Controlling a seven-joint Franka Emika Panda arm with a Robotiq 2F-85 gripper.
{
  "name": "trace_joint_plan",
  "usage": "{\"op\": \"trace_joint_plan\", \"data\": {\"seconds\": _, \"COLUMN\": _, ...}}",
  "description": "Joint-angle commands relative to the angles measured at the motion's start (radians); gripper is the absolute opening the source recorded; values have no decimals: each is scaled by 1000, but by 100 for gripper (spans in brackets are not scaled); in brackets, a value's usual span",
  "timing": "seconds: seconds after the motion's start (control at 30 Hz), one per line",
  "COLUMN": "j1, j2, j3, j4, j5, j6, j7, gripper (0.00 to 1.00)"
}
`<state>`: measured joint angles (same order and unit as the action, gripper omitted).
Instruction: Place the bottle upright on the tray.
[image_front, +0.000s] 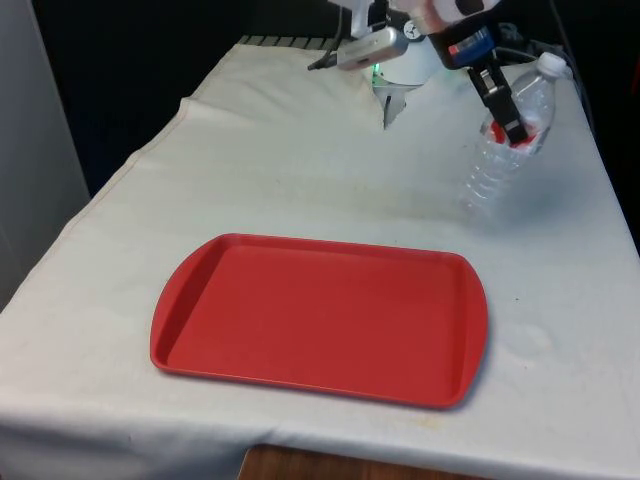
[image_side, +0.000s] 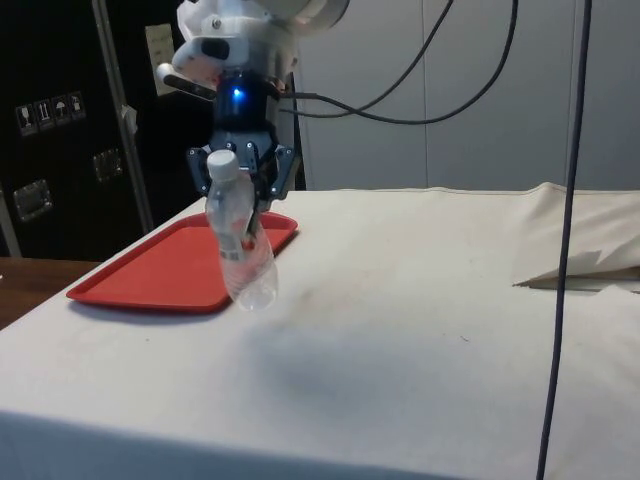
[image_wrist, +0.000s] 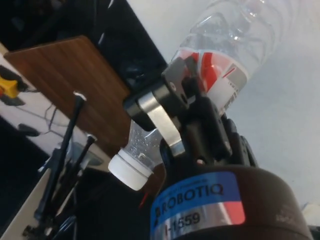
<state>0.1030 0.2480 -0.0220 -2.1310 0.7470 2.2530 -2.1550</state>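
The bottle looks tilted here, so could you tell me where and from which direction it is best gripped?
Grip the bottle across its labelled upper body, below the white cap, where the gripper holds it now. The body is round and narrow enough for the jaws to span. It leans with the cap towards the front view's right, so coming from above, square to its long axis, seems best for standing it on the red tray.

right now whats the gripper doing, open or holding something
Gripper: shut on the clear bottle, gripping it at the red label, with the bottle tilted and off the red tray.
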Motion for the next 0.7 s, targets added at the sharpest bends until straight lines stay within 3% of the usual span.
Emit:
{"op": "trace_joint_plan", "data": {"seconds": 0.0, "j1": -6, "j2": 6, "j3": 0, "j4": 11, "j5": 21, "j6": -17, "j7": -22, "gripper": 34}}
{"op": "trace_joint_plan", "data": {"seconds": 0.03, "j1": 0, "j2": 2, "j3": -3, "j4": 4, "j5": 8, "j6": -8, "j7": -9, "gripper": 34}}
{"op": "trace_joint_plan", "data": {"seconds": 0.13, "j1": -7, "j2": 12, "j3": -6, "j4": 23, "j5": 41, "j6": -40, "j7": -44, "gripper": 34}}
{"op": "trace_joint_plan", "data": {"seconds": 0.27, "j1": -8, "j2": 24, "j3": -18, "j4": 41, "j5": 73, "j6": -78, "j7": -78, "gripper": 34}}
{"op": "trace_joint_plan", "data": {"seconds": 0.3, "j1": -3, "j2": 20, "j3": -21, "j4": 34, "j5": 63, "j6": -72, "j7": -68, "gripper": 34}}
{"op": "trace_joint_plan", "data": {"seconds": 0.53, "j1": -13, "j2": 37, "j3": -36, "j4": 64, "j5": 119, "j6": -142, "j7": -128, "gripper": 34}}
{"op": "trace_joint_plan", "data": {"seconds": 0.57, "j1": -7, "j2": 36, "j3": -40, "j4": 60, "j5": 112, "j6": -137, "j7": -121, "gripper": 34}}
{"op": "trace_joint_plan", "data": {"seconds": 0.6, "j1": -11, "j2": 38, "j3": -40, "j4": 65, "j5": 122, "j6": -147, "j7": -132, "gripper": 34}}
{"op": "trace_joint_plan", "data": {"seconds": 0.67, "j1": -5, "j2": 38, "j3": -45, "j4": 64, "j5": 121, "j6": -148, "j7": -130, "gripper": 34}}
